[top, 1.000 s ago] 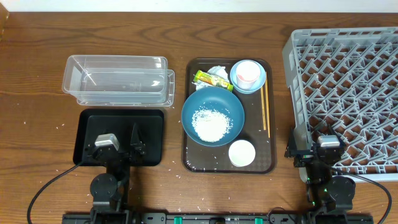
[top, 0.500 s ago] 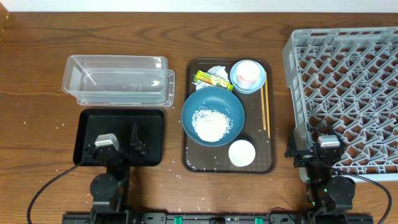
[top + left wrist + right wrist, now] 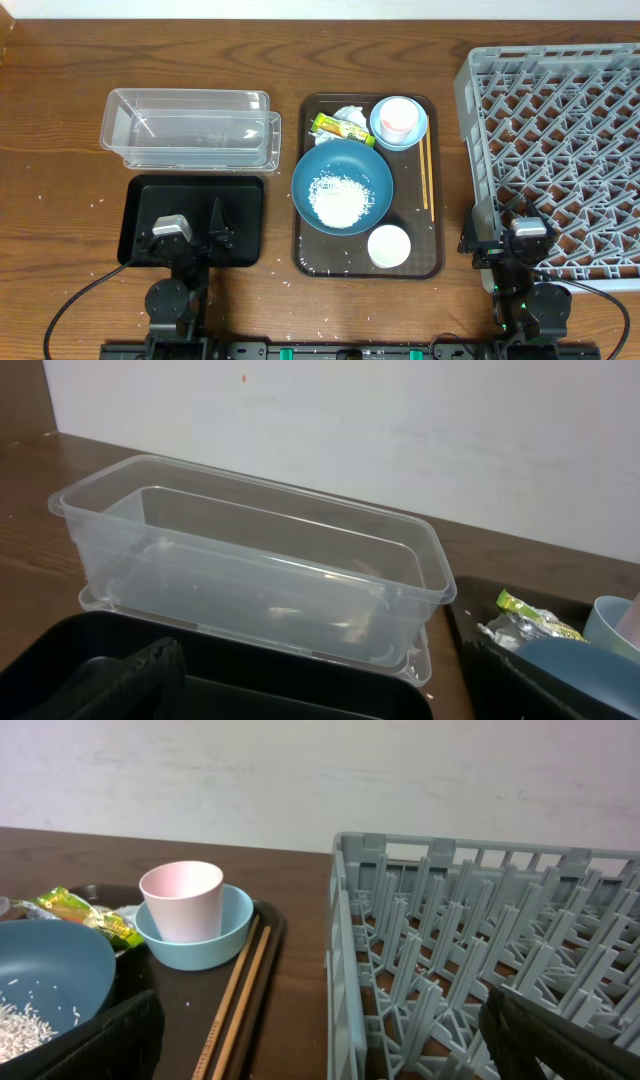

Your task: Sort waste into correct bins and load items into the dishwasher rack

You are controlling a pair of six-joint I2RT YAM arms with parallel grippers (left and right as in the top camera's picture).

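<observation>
A bare strip of wood runs between the clear tub (image 3: pixel 188 130) and the brown serving tray (image 3: pixel 312 252), and another between that tray and the grey rack (image 3: pixel 472 150). On the tray, the dark-blue bowl (image 3: pixel 342 187) fills the middle, chopsticks (image 3: pixel 427 175) line the right edge, and the white cup (image 3: pixel 388 246) stands near.

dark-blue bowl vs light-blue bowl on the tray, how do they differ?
Size: the dark-blue bowl is clearly larger than the light-blue bowl.
Contents: the dark-blue bowl holds loose white rice; the light-blue bowl holds an upright pink cup.
Place: the dark-blue bowl sits mid-tray, the light-blue bowl at the tray's far right corner.
Shared: both stand upright on the brown tray.
</observation>
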